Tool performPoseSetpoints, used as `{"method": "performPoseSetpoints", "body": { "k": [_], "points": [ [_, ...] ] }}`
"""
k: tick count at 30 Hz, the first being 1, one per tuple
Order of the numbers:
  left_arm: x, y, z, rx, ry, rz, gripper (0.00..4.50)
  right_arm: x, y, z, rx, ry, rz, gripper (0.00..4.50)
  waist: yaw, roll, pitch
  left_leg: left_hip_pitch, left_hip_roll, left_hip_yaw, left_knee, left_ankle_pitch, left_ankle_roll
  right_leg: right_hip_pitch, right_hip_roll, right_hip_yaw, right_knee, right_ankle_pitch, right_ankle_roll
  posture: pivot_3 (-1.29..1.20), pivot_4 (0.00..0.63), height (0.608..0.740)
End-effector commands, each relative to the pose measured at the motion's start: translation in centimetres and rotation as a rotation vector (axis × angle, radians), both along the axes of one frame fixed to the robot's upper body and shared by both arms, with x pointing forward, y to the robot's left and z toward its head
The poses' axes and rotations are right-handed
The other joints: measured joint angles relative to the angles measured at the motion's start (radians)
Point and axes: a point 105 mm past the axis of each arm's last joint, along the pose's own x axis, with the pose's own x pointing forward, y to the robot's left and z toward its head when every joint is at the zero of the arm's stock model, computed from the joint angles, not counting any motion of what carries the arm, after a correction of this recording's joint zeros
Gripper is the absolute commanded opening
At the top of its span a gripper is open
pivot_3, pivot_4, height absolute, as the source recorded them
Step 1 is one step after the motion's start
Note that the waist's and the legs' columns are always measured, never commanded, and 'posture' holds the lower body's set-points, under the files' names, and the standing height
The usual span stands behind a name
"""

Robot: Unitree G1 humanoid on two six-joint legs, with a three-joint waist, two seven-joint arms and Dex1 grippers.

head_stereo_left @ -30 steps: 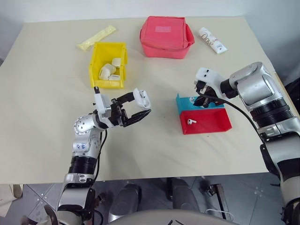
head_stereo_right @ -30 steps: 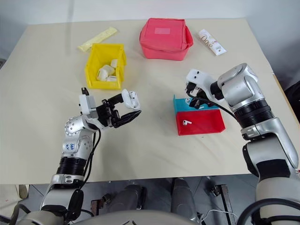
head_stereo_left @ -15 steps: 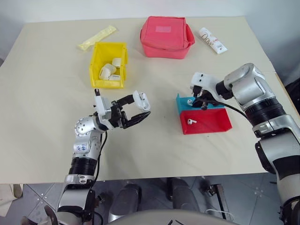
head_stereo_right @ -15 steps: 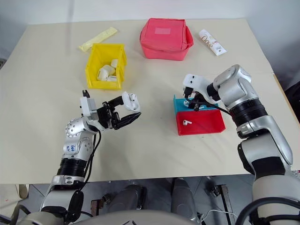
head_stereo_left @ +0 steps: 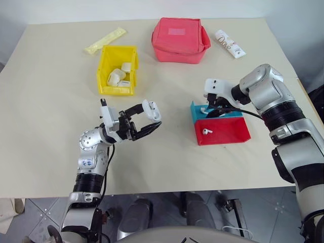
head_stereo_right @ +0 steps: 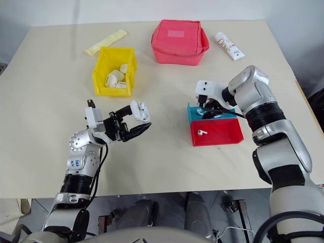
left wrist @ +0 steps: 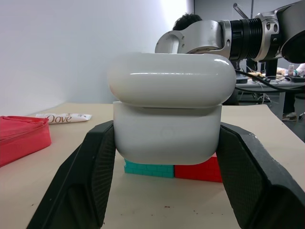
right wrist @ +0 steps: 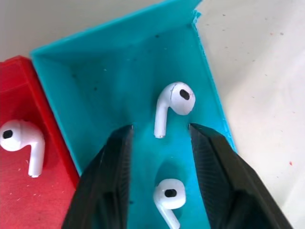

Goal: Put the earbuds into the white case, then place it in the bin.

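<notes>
Left eye view: matte beige table [head_stereo_left: 50,126], glossy yellow plastic bin [head_stereo_left: 117,69].
Left gripper [head_stereo_left: 147,117] clamped on rounded white case [head_stereo_left: 150,108]; right gripper [right wrist: 159,143] parted over tiny earbuds [right wrist: 172,104].

Red pouch [head_stereo_left: 179,39], white tube [head_stereo_left: 229,43], yellow packet [head_stereo_left: 104,41], teal tray [right wrist: 119,62], red tray [head_stereo_left: 223,130].

A beige table [head_stereo_left: 45,126] carries a yellow bin [head_stereo_left: 117,71] near its far middle. Right of the bin sits a red zipped pouch [head_stereo_left: 179,39], then a white tube [head_stereo_left: 229,43]. A pale yellow packet [head_stereo_left: 105,40] lies just behind the bin. A teal tray [head_stereo_left: 198,110] and red tray [head_stereo_left: 225,132] touch, well right and nearer
</notes>
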Motion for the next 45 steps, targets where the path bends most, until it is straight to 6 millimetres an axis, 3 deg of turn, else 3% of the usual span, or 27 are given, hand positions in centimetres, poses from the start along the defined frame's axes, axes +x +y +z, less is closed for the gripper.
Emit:
{"method": "performPoseSetpoints", "body": {
  "k": [1,15,29,45],
  "points": [
    [-0.3,0.1,1.0,-0.006,-0.052,0.007,2.77,0.1,0.1,0.9,-0.013,-0.014,0.014,1.75,0.000,0.000,0.000,0.000,0.000,0.000,0.000,0.000,0.000,0.000,0.000,0.000,0.000,0.000,0.000,0.00,0.150,0.740],
    [0.3,0.0,1.1,-0.005,-0.054,0.005,2.77,0.5,1.3,3.1,0.083,0.015,-0.146,1.75,0.000,0.000,0.000,0.000,0.000,0.001,0.000,0.000,0.000,-0.002,0.000,0.000,0.002,-0.001,-0.001,0.00,0.150,0.740],
    [0.8,-0.3,1.5,-0.006,-0.063,-0.002,2.77,1.5,1.6,2.5,0.150,0.021,-0.388,1.75,-0.006,0.000,0.000,0.000,0.000,0.002,0.000,0.000,0.000,-0.005,-0.001,-0.001,0.005,-0.001,-0.002,0.00,0.150,0.740],
    [0.7,-0.3,1.5,-0.009,-0.066,-0.001,2.77,1.2,1.9,2.5,0.140,0.018,-0.388,1.75,-0.020,0.000,0.000,0.000,0.000,0.002,0.000,0.000,0.000,-0.006,-0.001,-0.002,0.007,-0.001,-0.002,0.00,0.150,0.740]
  ]
}}
